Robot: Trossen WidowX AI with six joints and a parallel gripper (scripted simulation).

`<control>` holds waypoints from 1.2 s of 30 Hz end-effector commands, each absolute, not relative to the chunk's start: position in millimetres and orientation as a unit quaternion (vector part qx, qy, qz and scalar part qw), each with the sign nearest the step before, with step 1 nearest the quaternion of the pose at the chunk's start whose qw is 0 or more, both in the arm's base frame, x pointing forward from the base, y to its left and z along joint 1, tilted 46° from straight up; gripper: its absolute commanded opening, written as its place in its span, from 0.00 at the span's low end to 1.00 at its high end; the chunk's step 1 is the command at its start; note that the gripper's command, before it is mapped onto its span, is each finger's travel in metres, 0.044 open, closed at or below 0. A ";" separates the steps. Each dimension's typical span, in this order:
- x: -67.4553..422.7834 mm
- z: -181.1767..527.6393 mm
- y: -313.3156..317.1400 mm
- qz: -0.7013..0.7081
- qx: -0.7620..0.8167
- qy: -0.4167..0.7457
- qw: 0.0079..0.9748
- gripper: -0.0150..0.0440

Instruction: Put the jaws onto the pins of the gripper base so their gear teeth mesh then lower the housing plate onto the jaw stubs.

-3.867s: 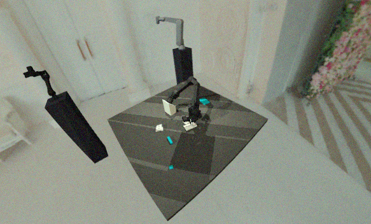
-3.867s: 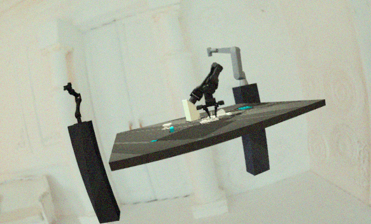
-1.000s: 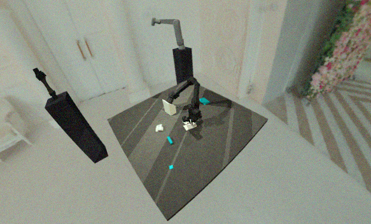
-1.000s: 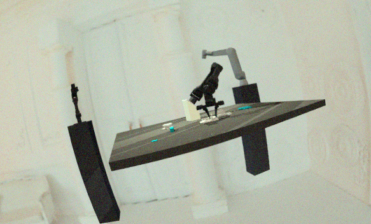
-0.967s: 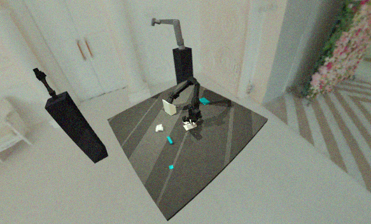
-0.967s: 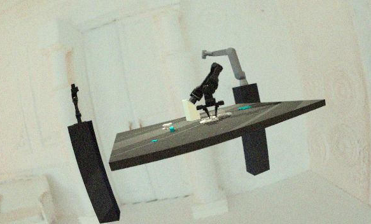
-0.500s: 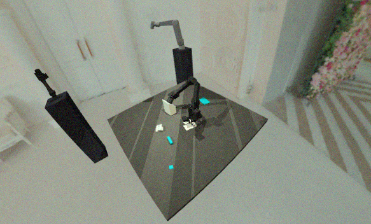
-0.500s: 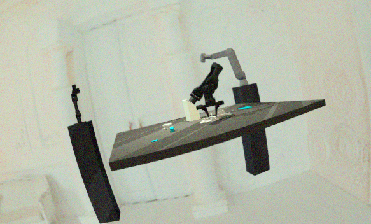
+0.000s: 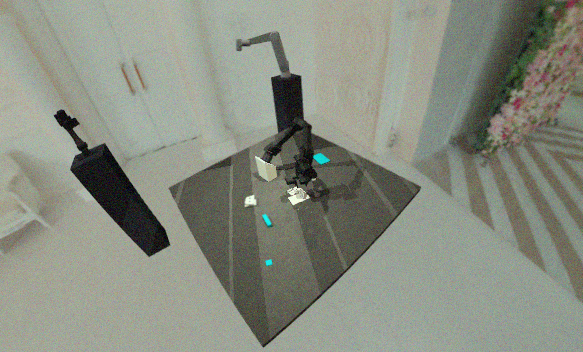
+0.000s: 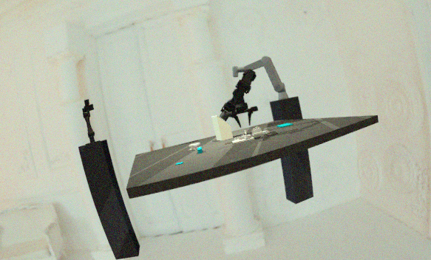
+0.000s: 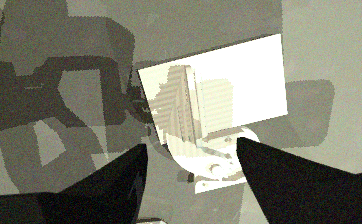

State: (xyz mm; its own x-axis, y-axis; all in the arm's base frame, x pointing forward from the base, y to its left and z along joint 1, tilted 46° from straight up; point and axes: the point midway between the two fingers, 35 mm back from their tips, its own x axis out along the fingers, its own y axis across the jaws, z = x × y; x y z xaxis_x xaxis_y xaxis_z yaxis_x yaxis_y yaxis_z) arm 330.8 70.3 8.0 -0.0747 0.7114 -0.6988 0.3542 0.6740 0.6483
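Observation:
The white gripper base [image 9: 299, 199] [image 11: 257, 80] lies flat on the table. A pale jaw [image 11: 188, 107] lies along it in the wrist view, its long ridge over the base and its rounded end towards me. Whether gear teeth mesh cannot be told. A small white part with dark spots [image 9: 250, 201] [image 10: 194, 146], perhaps the housing plate, lies apart from the base. Another pale rounded part [image 10: 259, 131] shows beyond the base. My gripper [image 10: 245, 125] [image 11: 191, 148] is open and empty above the base; its fingertips stand clear of the table. The pins are too small to tell.
A cream upright block [image 9: 266, 169] [image 10: 223, 130] stands close beside my arm. A cyan bar [image 9: 267, 220] [image 10: 199, 149], a small cyan square [image 9: 268, 262] [image 10: 179, 163] and a cyan patch [image 9: 321, 158] [image 10: 284, 125] lie on the table. Two dark pillars bearing arms stand beyond its edges.

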 end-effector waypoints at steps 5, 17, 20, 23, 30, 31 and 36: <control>324.2 17.9 78.0 0.113 0.405 0.726 0.545 0.99; 311.3 37.5 89.2 0.026 0.465 0.735 0.494 1.00; 307.8 42.1 91.9 0.004 0.479 0.735 0.480 1.00; 304.2 46.6 94.6 -0.018 0.493 0.735 0.465 1.00; 295.4 56.8 100.5 -0.069 0.523 0.732 0.430 1.00; 294.1 58.2 101.4 -0.076 0.527 0.732 0.425 1.00; 287.4 65.1 105.4 -0.112 0.547 0.727 0.398 1.00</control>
